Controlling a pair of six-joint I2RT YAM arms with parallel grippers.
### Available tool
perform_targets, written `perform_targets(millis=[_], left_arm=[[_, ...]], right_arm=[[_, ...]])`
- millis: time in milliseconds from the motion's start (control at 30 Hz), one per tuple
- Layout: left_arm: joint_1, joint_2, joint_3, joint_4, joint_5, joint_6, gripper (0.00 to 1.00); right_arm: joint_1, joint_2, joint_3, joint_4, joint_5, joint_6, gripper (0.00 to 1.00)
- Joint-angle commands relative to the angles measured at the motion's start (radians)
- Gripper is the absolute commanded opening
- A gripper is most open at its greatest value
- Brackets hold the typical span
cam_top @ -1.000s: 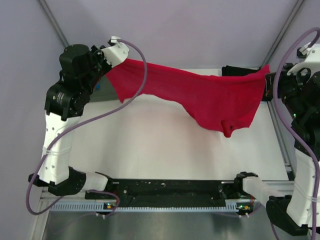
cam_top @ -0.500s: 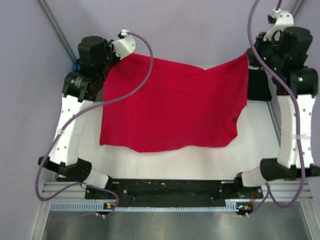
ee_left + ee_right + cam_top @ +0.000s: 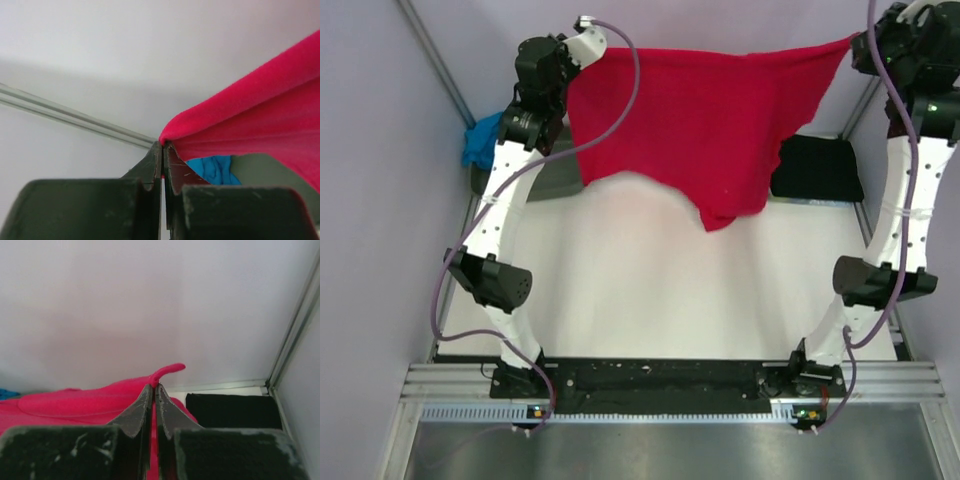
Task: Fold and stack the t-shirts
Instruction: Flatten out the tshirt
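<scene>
Plain red t-shirt [image 3: 710,120], black t-shirt [image 3: 817,168] and turquoise t-shirt [image 3: 480,140]

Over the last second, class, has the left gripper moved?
Yes. The left gripper, shut on the red t-shirt, has travelled up the top view, farther from the black base rail, toward the back wall.

A robotics lab cell — bare grey walls [image 3: 380,150], aluminium frame rail [image 3: 450,375], white tabletop [image 3: 660,290], cabled robot arms [image 3: 505,200]

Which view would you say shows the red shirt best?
The top view: the red shirt hangs spread out, nearly whole. The left wrist view shows only a corner pinched in the left hand; the right wrist view, a corner in the right hand.
</scene>
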State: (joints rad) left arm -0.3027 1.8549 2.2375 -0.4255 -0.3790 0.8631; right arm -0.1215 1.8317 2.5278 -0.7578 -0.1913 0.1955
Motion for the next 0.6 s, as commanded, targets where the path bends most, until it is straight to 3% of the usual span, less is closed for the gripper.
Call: perform_targets(millis=[0,100,200,400,567], left_arm=[[0.013,-0.045,0.07,0.157,-0.024,0.025,0.0],[0.013,-0.078,0.01,0.13,0.023,0.011,0.0],[0.011,-0.137,-0.108,0.045,0.1,-0.019,0.0],[0.011,-0.324,-0.553,-0.096,0.265,-0.047,0.0],[0.011,-0.428,-0.866,-0.243,0.327,-0.072,0.0]], right_arm=[[-0.075,-0.143,0.022,0.149,-0.048,0.024,0.0],[-0.078,-0.239,-0.114,0.147,-0.071,-0.033,0.0],[-0.078,-0.38,-0.394,0.141,-0.125,-0.053,0.0],[-0.067,-0.708,-1.062,0.126,-0.223,0.039,0.0],[0.02,-0.949,-1.456,-0.012,-0.223,0.146,0.0]])
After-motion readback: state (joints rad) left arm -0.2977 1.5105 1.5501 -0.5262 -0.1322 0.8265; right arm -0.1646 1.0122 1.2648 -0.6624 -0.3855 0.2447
